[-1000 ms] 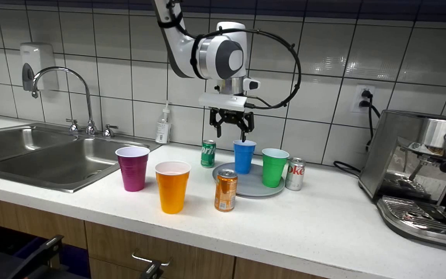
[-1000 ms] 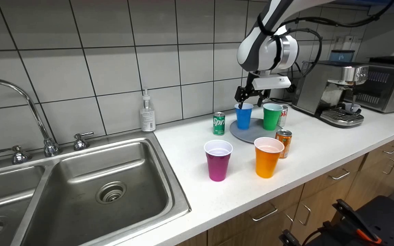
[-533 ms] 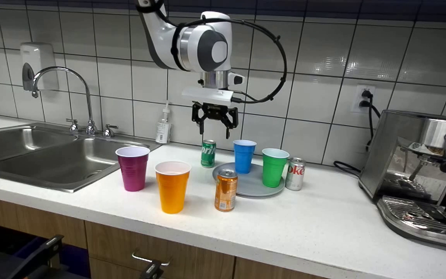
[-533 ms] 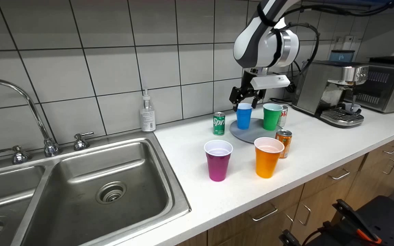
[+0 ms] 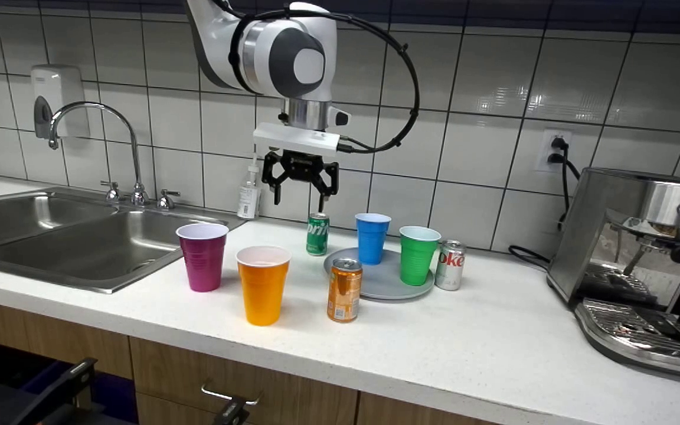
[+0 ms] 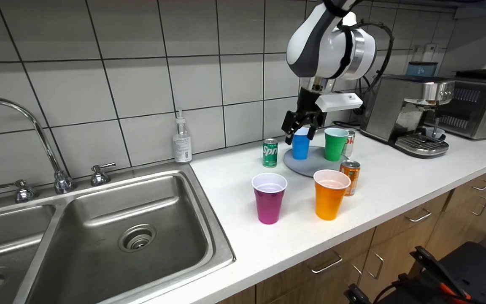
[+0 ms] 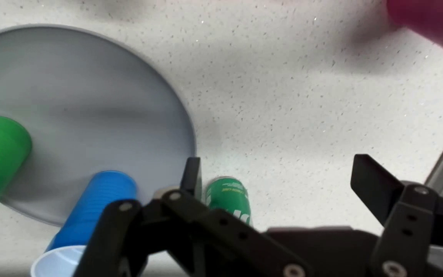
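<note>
My gripper [image 5: 299, 204] hangs above the counter with its jaws wide apart and nothing between them. Nearest to it is a green Sprite can [image 5: 317, 235], upright on the counter; in the wrist view the can [image 7: 229, 196] shows low down by the left finger [image 7: 192, 177], partly hidden behind the linkage. A grey round plate [image 7: 110, 80] carries a blue cup [image 5: 370, 243] and a green cup [image 5: 415, 260], both upright. In an exterior view the gripper [image 6: 299, 138] partly covers the blue cup [image 6: 301, 150]. No contact with any object is visible.
On the counter stand a purple cup [image 5: 202, 260], an orange cup [image 5: 262, 289], an orange can [image 5: 345, 292] and a Diet Coke can [image 5: 450, 268]. A sink [image 6: 141, 219] with a faucet, a soap bottle [image 6: 182, 141], a coffee machine [image 5: 641, 236] and a tiled wall surround them.
My gripper has moved away from over the blue cup, leftward in an exterior view, to near the Sprite can. It stays open throughout. Cups, cans and plate have kept their places.
</note>
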{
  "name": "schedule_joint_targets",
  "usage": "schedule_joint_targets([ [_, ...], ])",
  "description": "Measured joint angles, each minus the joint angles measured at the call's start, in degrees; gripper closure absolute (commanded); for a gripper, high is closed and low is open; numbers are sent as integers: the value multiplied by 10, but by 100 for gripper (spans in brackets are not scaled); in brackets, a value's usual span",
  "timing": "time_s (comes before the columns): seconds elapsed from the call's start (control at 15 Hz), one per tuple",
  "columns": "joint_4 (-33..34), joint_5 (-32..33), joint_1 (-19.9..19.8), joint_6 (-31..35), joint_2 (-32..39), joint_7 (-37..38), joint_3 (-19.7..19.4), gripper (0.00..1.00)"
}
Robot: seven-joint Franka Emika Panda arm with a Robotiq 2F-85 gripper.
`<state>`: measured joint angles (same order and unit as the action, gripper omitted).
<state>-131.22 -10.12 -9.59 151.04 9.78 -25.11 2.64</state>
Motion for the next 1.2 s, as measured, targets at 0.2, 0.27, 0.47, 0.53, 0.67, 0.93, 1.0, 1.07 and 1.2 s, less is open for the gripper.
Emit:
schedule_joint_targets([
  [0.2, -18, -14, 4, -25, -18, -42, 2, 0],
  [0.27, -22, -17, 6, -33, -23, -53, 2, 0],
  [0.47, -26, -19, 14, -55, -28, -79, 2, 0],
  [0.53, -27, -19, 17, -60, -29, -85, 2, 0],
  [0.67, -27, -19, 25, -69, -29, -97, 2, 0],
  [0.93, -30, -19, 42, -80, -29, -112, 3, 0],
  [1.0, -31, -19, 47, -81, -29, -113, 3, 0],
  [1.07, -32, -19, 52, -81, -29, -114, 3, 0],
  [1.2, -34, -19, 61, -81, -28, -114, 5, 0],
])
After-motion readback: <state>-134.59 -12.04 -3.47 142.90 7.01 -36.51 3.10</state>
